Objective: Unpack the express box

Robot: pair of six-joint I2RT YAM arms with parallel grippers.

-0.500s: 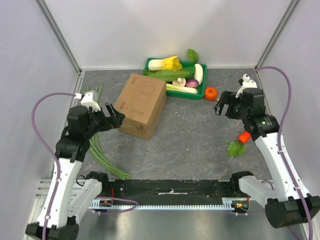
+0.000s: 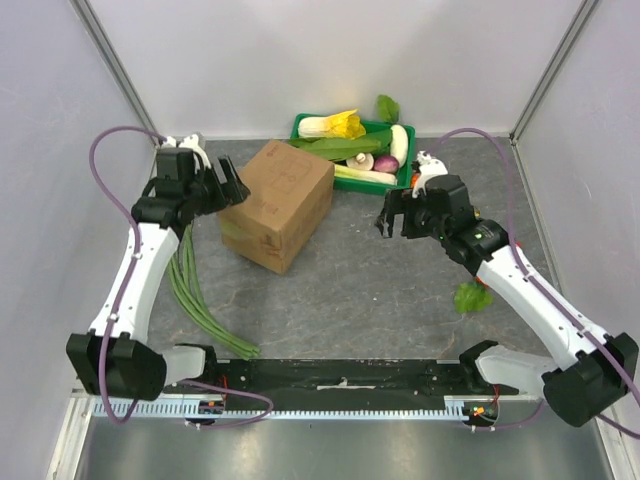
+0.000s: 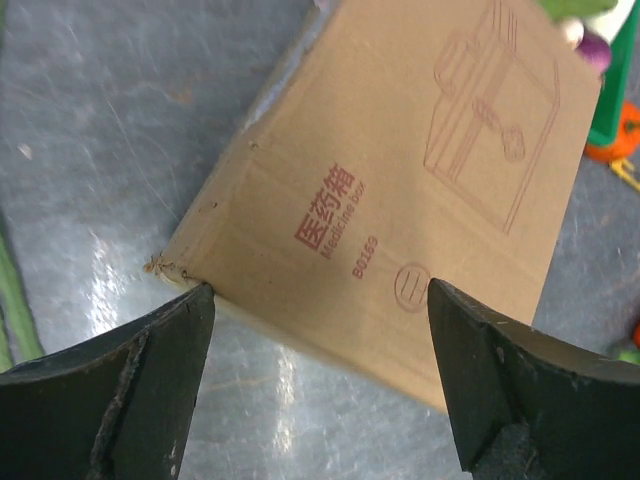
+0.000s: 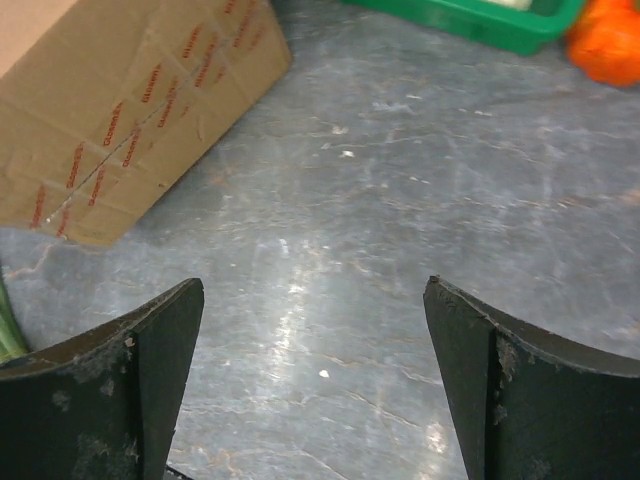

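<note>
1. Grey stone-pattern desk (image 2: 380,290), white booth walls on three sides, metal rails in the back corners.
2. Far left: long green stalks (image 2: 192,290) lie on the desk and run toward the near edge. The left arm covers their upper end.
3. Next, the left claw (image 2: 226,189) hovers at the box's upper left edge with its jaws spread wide and nothing held. In the wrist view the box lies just beyond the fingertips, and one tip is near a frayed bottom corner. Can't tell whether it touches.
4. The express box (image 2: 278,205) sits on the desk left of centre toward the back, flaps shut, one corner pointing at the near edge. Stalks to its left, tray behind it to the right. Red print and a faint line drawing show on its faces.
5. The green tray (image 2: 388,191) sits against the back wall near the box's far corner, loaded with vegetables: cabbage (image 2: 330,126), purple onion (image 2: 384,165), long white pieces. They overlap, so a count isn't possible.
6. The right claw (image 2: 396,215) is right of the box, with bare desk between them. Its jaws are wide apart and empty. The wrist view shows only desk between the fingers.
7. An orange item (image 4: 605,45) sits by the tray's end, cut off by the frame edge. Too little shows to name it.
8. Far right: a green leaf (image 2: 470,297) lies on the desk beside the right forearm, part of it under the arm.
</note>
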